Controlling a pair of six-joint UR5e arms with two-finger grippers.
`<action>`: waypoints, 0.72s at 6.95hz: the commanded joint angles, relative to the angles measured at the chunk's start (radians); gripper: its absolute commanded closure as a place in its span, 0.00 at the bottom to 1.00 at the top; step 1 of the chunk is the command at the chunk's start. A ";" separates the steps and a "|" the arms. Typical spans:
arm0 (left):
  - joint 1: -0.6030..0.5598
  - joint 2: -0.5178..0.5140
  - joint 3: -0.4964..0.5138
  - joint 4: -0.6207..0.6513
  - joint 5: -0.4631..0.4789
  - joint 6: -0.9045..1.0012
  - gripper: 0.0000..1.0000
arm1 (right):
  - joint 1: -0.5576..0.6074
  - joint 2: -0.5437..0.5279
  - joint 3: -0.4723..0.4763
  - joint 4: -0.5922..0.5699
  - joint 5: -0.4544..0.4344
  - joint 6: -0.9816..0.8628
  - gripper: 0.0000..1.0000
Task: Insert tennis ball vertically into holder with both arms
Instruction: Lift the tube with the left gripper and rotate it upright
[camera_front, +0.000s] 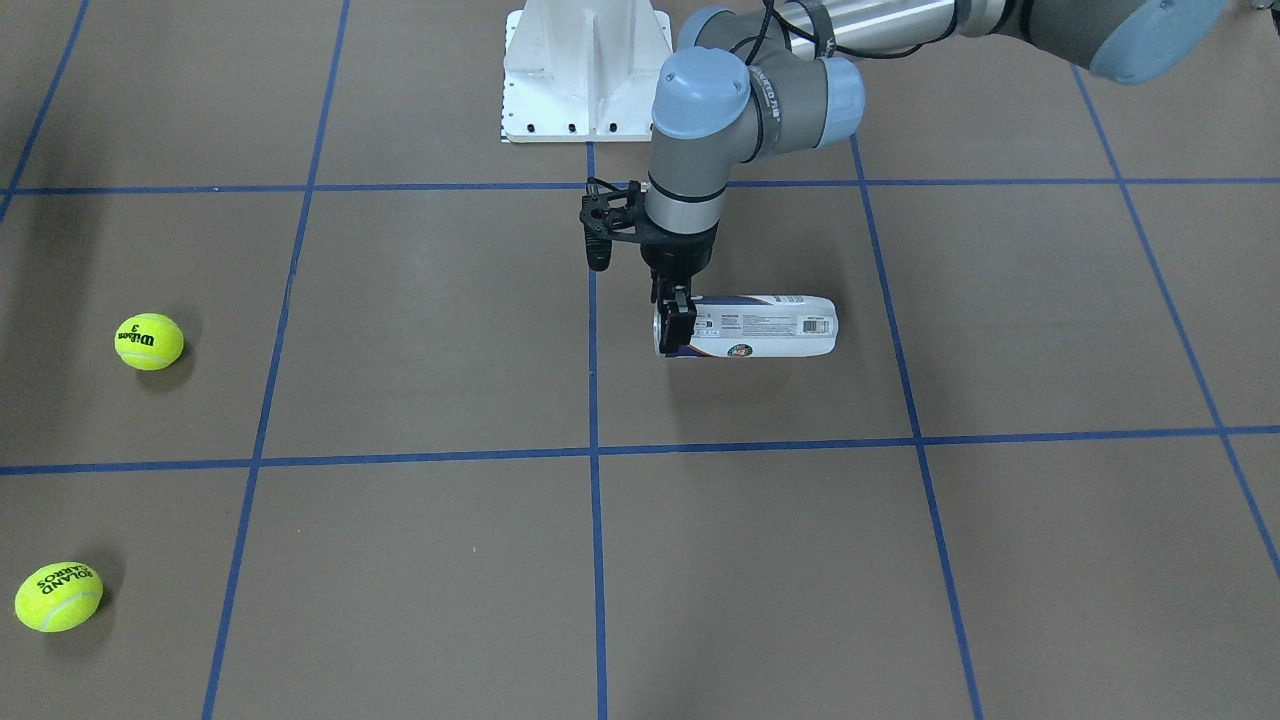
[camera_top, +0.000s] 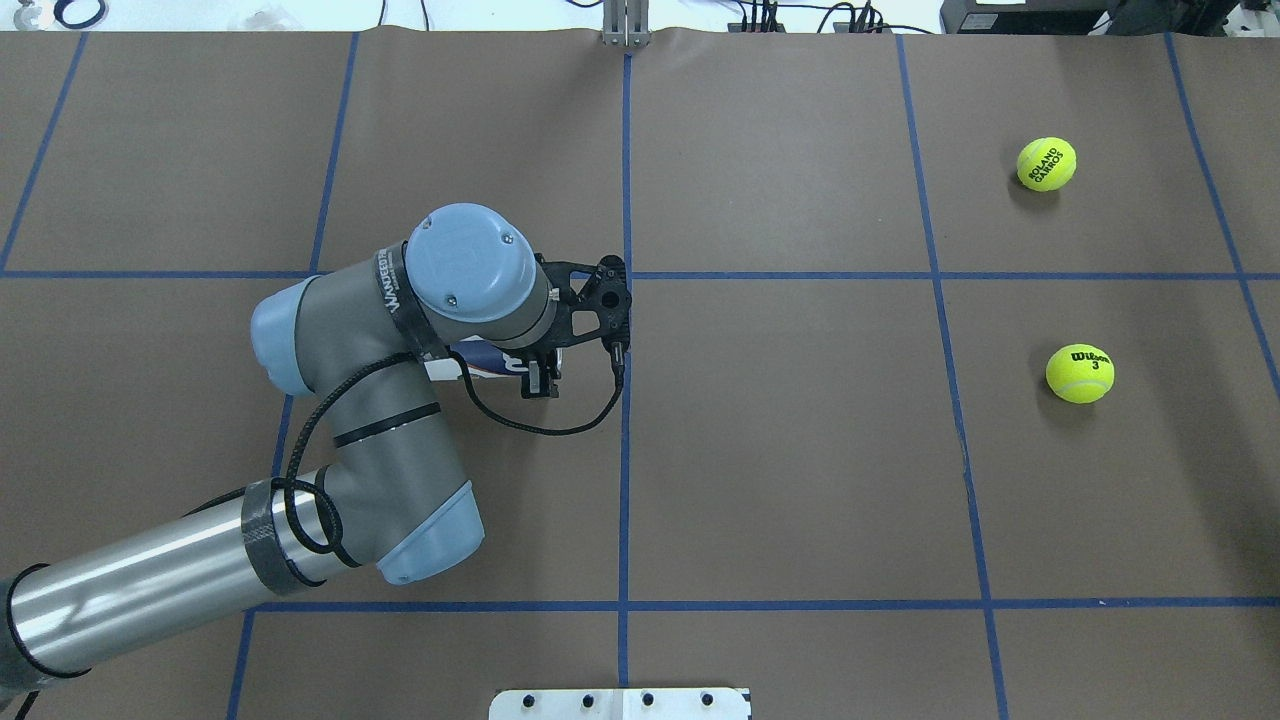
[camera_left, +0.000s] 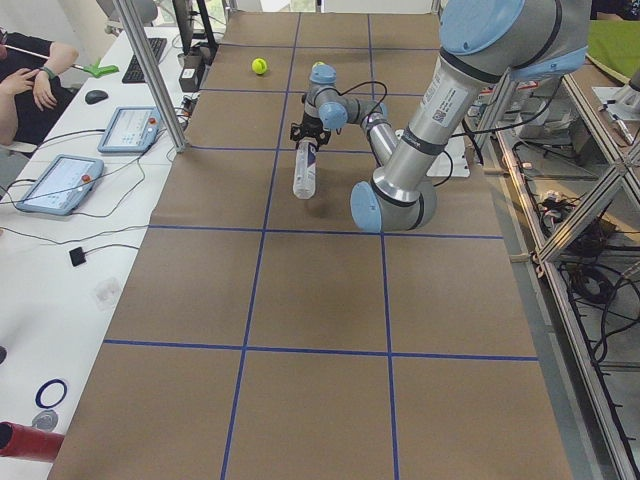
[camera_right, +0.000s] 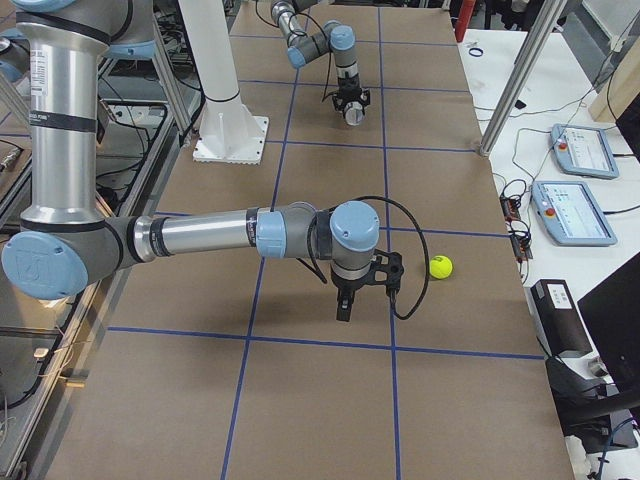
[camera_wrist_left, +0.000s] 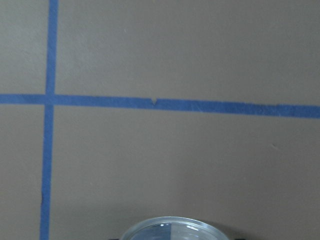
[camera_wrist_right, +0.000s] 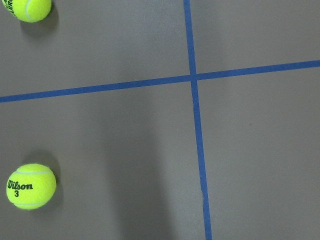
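The left gripper (camera_front: 674, 322) pinched the holder (camera_front: 765, 325) by one end between its fingers, the tube horizontal (barcode upward) near the desk's (camera_front: 420, 560) middle. The right gripper (camera_right: 343, 303) hung near the Wilson tennis ball (camera_front: 149, 341); its fingers' state could not be told.

Grey-silver arms (camera_top: 385, 490) — pale-blue caps (camera_top: 470, 262) (black cables (camera_top: 545, 432))

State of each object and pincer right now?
holder: on its side, not upright.
left pincer: shut on holder's open end.
right pincer: above table, open or shut unclear.
Wilson ball: loose on table.
Roland Garros ball: loose on table.
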 joint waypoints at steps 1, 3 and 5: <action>-0.047 -0.032 -0.069 -0.100 0.003 -0.193 0.66 | 0.000 0.002 0.002 0.001 0.009 -0.002 0.00; -0.047 -0.023 -0.043 -0.499 0.110 -0.511 0.69 | 0.000 0.003 0.005 0.001 0.010 -0.002 0.00; -0.047 -0.021 0.037 -0.840 0.185 -0.630 0.68 | 0.000 0.009 0.010 0.001 0.015 0.000 0.00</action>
